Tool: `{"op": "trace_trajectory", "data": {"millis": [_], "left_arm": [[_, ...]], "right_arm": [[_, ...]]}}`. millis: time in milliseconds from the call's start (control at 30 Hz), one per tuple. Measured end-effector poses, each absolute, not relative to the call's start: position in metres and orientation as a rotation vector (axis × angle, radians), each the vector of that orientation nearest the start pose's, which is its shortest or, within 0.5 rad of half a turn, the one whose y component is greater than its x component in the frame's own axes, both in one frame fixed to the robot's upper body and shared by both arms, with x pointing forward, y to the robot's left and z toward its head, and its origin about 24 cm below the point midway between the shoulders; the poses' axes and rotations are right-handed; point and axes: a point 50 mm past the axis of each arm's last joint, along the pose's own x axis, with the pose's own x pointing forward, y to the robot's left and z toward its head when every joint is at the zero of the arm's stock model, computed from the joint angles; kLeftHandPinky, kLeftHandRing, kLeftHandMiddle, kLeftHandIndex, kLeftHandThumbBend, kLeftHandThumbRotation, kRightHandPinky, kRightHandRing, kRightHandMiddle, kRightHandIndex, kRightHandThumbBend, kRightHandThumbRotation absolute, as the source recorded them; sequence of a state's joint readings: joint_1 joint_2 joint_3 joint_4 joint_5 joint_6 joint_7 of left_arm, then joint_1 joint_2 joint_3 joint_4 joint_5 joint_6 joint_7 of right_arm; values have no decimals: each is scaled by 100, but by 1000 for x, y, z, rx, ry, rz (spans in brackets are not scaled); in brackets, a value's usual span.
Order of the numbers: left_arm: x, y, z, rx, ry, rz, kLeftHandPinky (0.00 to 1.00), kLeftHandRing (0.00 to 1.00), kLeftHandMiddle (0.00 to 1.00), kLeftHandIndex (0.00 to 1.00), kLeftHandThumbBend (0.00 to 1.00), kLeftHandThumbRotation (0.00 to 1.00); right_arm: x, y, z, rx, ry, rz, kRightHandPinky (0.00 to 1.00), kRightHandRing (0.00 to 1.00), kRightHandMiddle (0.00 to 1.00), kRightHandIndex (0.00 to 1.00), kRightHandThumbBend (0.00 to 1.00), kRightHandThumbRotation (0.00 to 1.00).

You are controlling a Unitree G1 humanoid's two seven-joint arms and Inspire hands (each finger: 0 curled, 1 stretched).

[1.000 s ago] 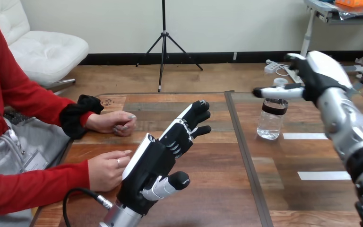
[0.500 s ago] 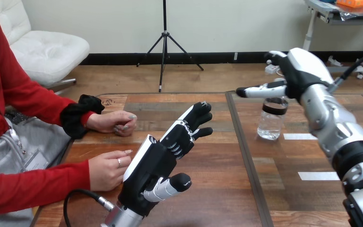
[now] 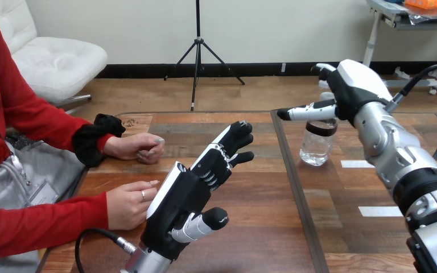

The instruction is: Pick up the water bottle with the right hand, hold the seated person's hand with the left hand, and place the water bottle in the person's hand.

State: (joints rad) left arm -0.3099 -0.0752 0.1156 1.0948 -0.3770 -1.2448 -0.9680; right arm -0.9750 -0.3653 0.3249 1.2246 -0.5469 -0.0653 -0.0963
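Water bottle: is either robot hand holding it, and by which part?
Cannot tell: the right robot hand sits over the water bottle's top, grip hidden; the left robot hand holds nothing.

Nothing legible found: no text, number, brand or sign can be read on any surface. The water bottle (image 3: pixel 317 149) is clear with a dark band near its top, and no readable label shows on it. Two white strips (image 3: pixel 355 164) lying on the bench (image 3: pixel 250 227), to the right of the bottle, are plain and unmarked.
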Motion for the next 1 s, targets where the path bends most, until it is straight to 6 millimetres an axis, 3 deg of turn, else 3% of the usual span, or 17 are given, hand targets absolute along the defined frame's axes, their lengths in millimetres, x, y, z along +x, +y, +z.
{"op": "trace_trajectory", "data": {"millis": [1000], "left_arm": [[230, 123, -6, -48, -508, -553, 85, 94, 95, 93, 100, 78]], "right_arm": [[399, -187, 92, -1184, 156, 98, 76, 94, 92, 92, 100, 59]]}}
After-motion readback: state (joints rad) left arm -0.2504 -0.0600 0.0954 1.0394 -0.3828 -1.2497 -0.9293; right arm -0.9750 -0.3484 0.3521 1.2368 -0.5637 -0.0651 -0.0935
